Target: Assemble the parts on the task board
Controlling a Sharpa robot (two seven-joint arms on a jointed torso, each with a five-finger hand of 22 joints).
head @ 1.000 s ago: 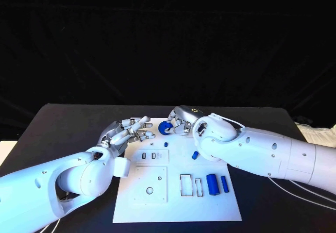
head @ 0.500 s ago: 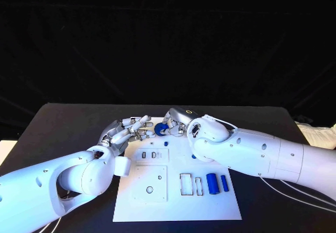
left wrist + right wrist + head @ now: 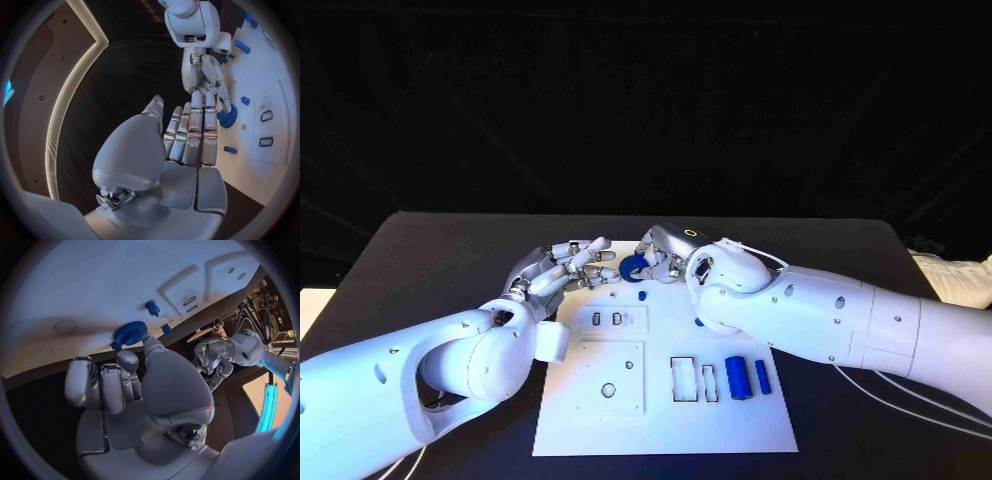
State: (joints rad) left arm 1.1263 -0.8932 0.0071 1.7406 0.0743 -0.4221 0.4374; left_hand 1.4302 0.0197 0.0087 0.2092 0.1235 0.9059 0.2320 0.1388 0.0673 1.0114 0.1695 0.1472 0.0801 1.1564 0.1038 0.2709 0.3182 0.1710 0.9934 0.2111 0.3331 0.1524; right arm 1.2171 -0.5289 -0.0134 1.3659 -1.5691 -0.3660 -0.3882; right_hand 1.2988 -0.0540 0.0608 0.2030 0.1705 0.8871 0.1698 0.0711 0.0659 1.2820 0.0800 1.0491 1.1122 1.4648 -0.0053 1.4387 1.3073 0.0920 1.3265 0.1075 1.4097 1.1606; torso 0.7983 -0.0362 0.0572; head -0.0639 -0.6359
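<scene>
The white task board point(image 3: 664, 420) lies in the middle of the table. At its far edge my right hand point(image 3: 669, 252) pinches a blue gear point(image 3: 635, 266) between thumb and fingers, just above the board. The right wrist view shows the gear point(image 3: 130, 332) at the thumb tip, over the board point(image 3: 94, 280). My left hand point(image 3: 568, 268) holds nothing and stretches its fingers toward the gear from the left, very close to it. In the left wrist view those fingers point(image 3: 190, 135) lie straight, and the gear point(image 3: 227, 116) hangs under the right hand point(image 3: 205, 80).
A small blue peg point(image 3: 642, 296) stands on the board near the gear, and another small blue piece point(image 3: 700, 321) sits by my right forearm. Two blue cylinders point(image 3: 737, 379) point(image 3: 763, 377) lie beside rectangular slots point(image 3: 684, 380). A square plate with holes point(image 3: 609, 380) sits on the board's left.
My right hand has carried the blue gear slightly left, closer to the left hand's fingertips. The left hand has barely moved.
</scene>
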